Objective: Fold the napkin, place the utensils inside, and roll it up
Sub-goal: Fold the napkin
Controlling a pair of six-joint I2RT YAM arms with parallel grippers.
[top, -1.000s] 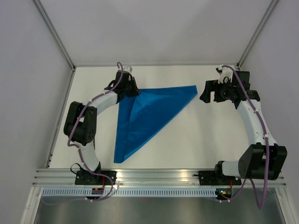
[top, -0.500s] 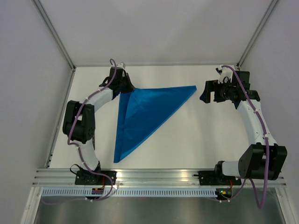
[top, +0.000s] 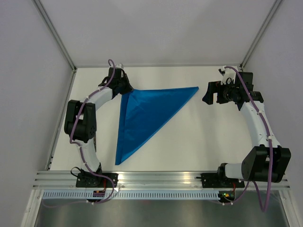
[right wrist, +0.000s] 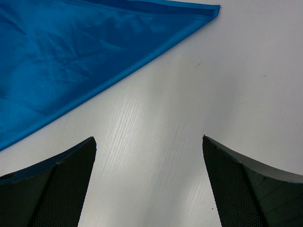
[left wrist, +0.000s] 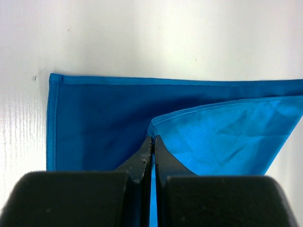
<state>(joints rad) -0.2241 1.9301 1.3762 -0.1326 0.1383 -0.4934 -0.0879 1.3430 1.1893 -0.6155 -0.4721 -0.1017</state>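
Note:
The bright blue napkin (top: 144, 113) lies on the white table folded into a triangle, its points at the far left, far right and near left. My left gripper (top: 124, 88) is shut on the napkin's top corner at the far left; in the left wrist view the closed gripper (left wrist: 152, 139) pinches the lighter upper layer (left wrist: 227, 137) over the darker lower layer (left wrist: 94, 123). My right gripper (top: 207, 93) is open and empty just right of the napkin's far right corner (right wrist: 210, 9), above bare table (right wrist: 156, 142). The utensils are mostly hidden under my left arm.
Grey walls with metal posts (top: 57, 35) close the table at the back and sides. The arms' bases stand on a metal rail (top: 156, 182) at the near edge.
My left gripper has pulled the napkin's upper corner farther back and left, flattening the raised fold so the triangle lies smoother. The right arm has not moved.

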